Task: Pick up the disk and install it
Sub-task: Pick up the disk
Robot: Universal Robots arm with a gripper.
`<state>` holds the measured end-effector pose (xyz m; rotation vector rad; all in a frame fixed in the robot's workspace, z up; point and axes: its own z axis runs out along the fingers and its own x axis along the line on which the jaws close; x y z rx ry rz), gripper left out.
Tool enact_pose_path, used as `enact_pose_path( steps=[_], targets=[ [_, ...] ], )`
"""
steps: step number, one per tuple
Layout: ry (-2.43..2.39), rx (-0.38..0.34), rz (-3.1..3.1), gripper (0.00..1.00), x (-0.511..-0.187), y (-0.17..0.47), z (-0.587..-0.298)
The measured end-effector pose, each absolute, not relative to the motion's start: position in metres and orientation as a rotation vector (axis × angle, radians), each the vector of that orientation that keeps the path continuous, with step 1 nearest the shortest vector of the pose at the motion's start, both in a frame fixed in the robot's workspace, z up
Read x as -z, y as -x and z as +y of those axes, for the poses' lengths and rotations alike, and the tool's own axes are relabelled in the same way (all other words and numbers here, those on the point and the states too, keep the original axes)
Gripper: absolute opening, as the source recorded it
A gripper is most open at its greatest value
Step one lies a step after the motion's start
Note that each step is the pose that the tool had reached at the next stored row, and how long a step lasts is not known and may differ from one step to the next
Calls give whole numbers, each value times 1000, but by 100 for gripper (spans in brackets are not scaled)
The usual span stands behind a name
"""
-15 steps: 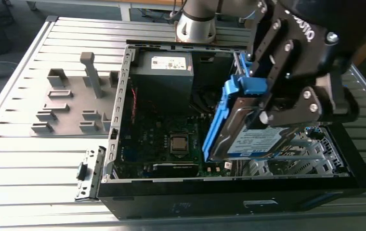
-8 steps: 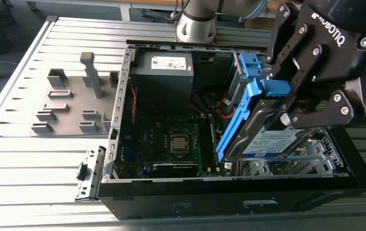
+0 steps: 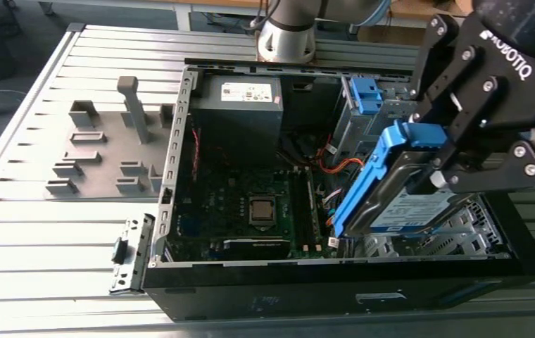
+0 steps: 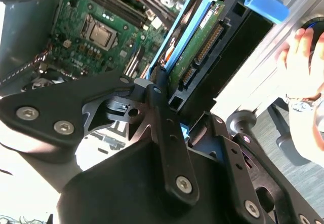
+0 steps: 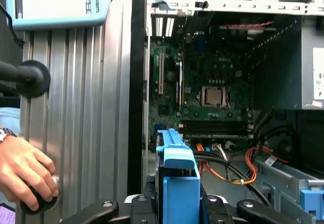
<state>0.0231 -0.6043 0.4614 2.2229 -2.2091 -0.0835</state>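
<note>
We reckon pickup's sorted: pincer (image 3: 443, 176) clamped on the disk (image 3: 404, 208), tilted above the PC case (image 3: 169, 211) at 3 o'clock from the CPU (image 3: 262, 210), so installing needs it squared to the drive cage (image 3: 455, 243).

Drive cage (image 3: 479, 236) open above — orange cables (image 3: 340, 167) beside.

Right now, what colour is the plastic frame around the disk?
Bright blue. The frame around the disk shows best in the first wrist view.

Exterior view high, down into case (image 3: 343, 292); wrist views behind hand (image 5: 177, 206) (sharing motherboard (image 5: 167, 97)).
</note>
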Motion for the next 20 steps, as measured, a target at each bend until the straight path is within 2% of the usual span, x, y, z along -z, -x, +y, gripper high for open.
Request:
enact_pose_path(
  steps=[20],
  targets=[
    [-2217, 116, -2205, 36, -449, -79, -595]
  ],
)
